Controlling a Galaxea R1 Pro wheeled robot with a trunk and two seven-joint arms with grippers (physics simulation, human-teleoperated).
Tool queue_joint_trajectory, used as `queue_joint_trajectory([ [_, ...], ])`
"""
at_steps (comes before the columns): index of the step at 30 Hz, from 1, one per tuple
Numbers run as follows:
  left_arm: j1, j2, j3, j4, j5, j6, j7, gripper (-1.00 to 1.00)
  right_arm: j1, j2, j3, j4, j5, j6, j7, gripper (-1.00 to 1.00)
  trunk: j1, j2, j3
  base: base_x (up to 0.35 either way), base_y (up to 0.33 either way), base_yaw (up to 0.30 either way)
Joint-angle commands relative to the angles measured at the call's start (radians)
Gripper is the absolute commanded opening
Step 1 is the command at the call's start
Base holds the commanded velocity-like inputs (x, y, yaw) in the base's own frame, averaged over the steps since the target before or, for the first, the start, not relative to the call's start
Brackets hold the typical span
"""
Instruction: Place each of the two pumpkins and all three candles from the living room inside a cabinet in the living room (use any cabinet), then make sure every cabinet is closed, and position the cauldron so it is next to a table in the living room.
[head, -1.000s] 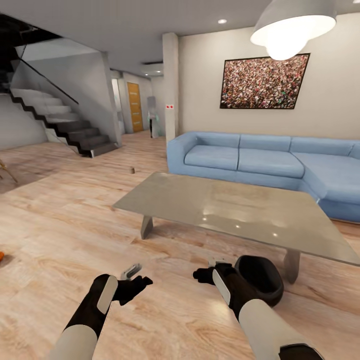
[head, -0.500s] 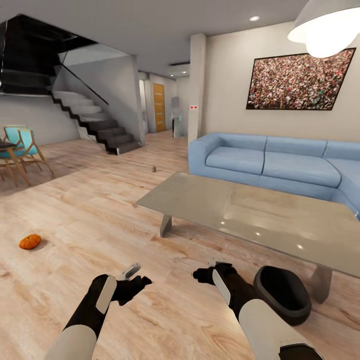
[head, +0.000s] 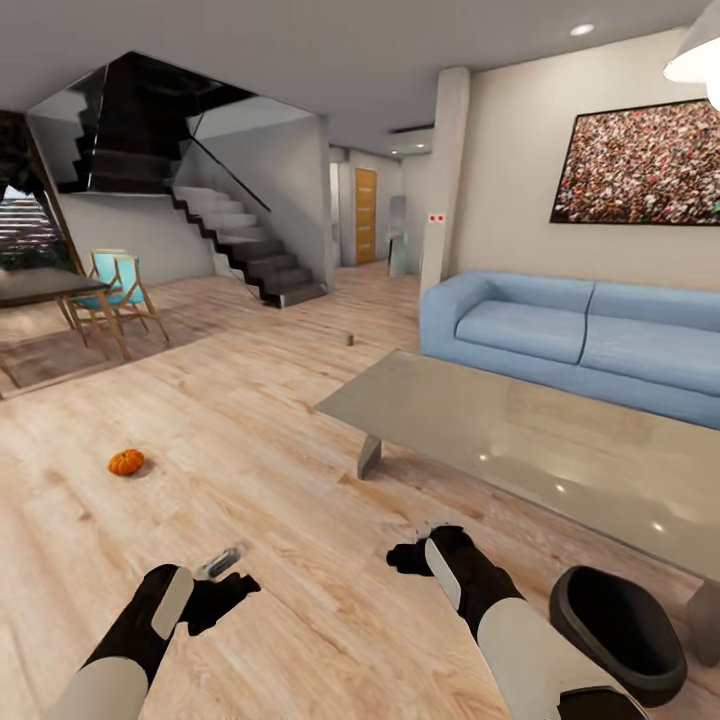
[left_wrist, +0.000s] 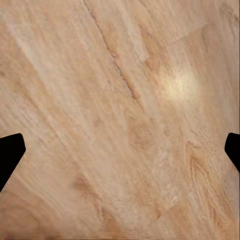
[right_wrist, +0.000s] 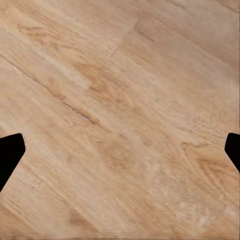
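Observation:
One orange pumpkin (head: 126, 461) lies on the wooden floor, well ahead and to the left of my left gripper (head: 235, 582). Far off on the floor sits a small brownish stub (head: 349, 339) that looks like a candle. The black cauldron (head: 615, 630) stands on the floor by my right forearm, beside the glass-topped coffee table (head: 470, 420). My right gripper (head: 402, 555) hangs over bare floor. In both wrist views the left gripper (left_wrist: 120, 155) and right gripper (right_wrist: 120, 155) are open, with only floorboards between the fingers. The cabinet is out of view.
A blue corner sofa (head: 560, 335) stands behind the coffee table. At the far left are a dark dining table (head: 40, 285) and teal chairs (head: 115, 290). A staircase (head: 250, 250) and a hallway lie at the back. Wide open floor stretches ahead and left.
The camera has swung left, bringing the pumpkin and dining area further into view and pushing the table and cauldron right. My left arm has dropped lower and leftward; the right arm holds its pose.

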Motion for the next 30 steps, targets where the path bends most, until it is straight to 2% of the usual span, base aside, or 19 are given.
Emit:
queue_joint_trajectory([
  [1, 0.003, 0.012, 0.000, 0.033, 0.000, -0.009, 0.001, 1.00, 0.003, 0.000, 0.000, 0.003, 0.002, 0.000, -0.001, 1.00, -0.004, 0.007, 0.003, 0.000, 0.000, 0.291],
  [3, 0.008, 0.041, -0.008, 0.140, -0.004, -0.097, 0.019, 1.00, 0.063, 0.000, -0.004, 0.005, 0.002, -0.033, -0.003, 1.00, -0.012, 0.021, 0.010, 0.000, 0.000, 0.291],
  [5, 0.010, 0.053, -0.011, 0.208, -0.010, -0.170, 0.042, 1.00, 0.121, 0.000, -0.005, 0.003, 0.003, -0.066, -0.003, 1.00, -0.019, 0.035, 0.016, 0.000, 0.000, 0.291],
  [6, 0.010, 0.063, -0.013, 0.277, -0.025, -0.238, 0.070, 1.00, 0.173, 0.000, -0.005, 0.002, 0.007, -0.094, -0.004, 1.00, -0.023, 0.042, 0.019, 0.000, 0.000, 0.291],
  [9, 0.012, 0.072, -0.014, 0.381, -0.061, -0.375, 0.120, 1.00, 0.245, 0.000, -0.004, 0.003, 0.011, -0.158, -0.004, 1.00, -0.035, 0.063, 0.028, 0.000, 0.000, 0.291],
  [12, 0.011, 0.074, -0.015, 0.423, -0.075, -0.474, 0.149, 1.00, 0.306, 0.000, -0.001, 0.004, 0.013, -0.218, -0.005, 1.00, -0.046, 0.084, 0.038, 0.000, 0.000, 0.291],
  [16, 0.012, 0.066, -0.013, 0.446, -0.079, -0.537, 0.176, 1.00, 0.341, 0.000, 0.001, 0.013, 0.013, -0.288, -0.004, 1.00, -0.061, 0.112, 0.050, 0.000, 0.000, 0.291],
  [18, 0.012, 0.067, -0.012, 0.455, -0.078, -0.549, 0.180, 1.00, 0.344, 0.000, 0.002, 0.017, 0.014, -0.309, -0.004, 1.00, -0.069, 0.126, 0.057, 0.000, 0.000, 0.291],
  [22, 0.013, 0.066, -0.007, 0.470, -0.075, -0.551, 0.186, 1.00, 0.351, 0.000, 0.004, 0.021, 0.015, -0.329, -0.004, 1.00, -0.084, 0.154, 0.069, 0.000, 0.000, 0.291],
  [26, 0.013, 0.047, -0.008, 0.472, -0.077, -0.582, 0.185, 1.00, 0.354, 0.000, 0.003, 0.038, 0.015, -0.335, -0.003, 1.00, -0.100, 0.182, 0.082, 0.000, 0.000, 0.291],
  [30, 0.014, 0.037, -0.009, 0.495, -0.077, -0.608, 0.184, 1.00, 0.354, 0.000, 0.004, 0.079, 0.017, -0.377, -0.003, 1.00, -0.115, 0.210, 0.094, 0.000, 0.000, 0.291],
])
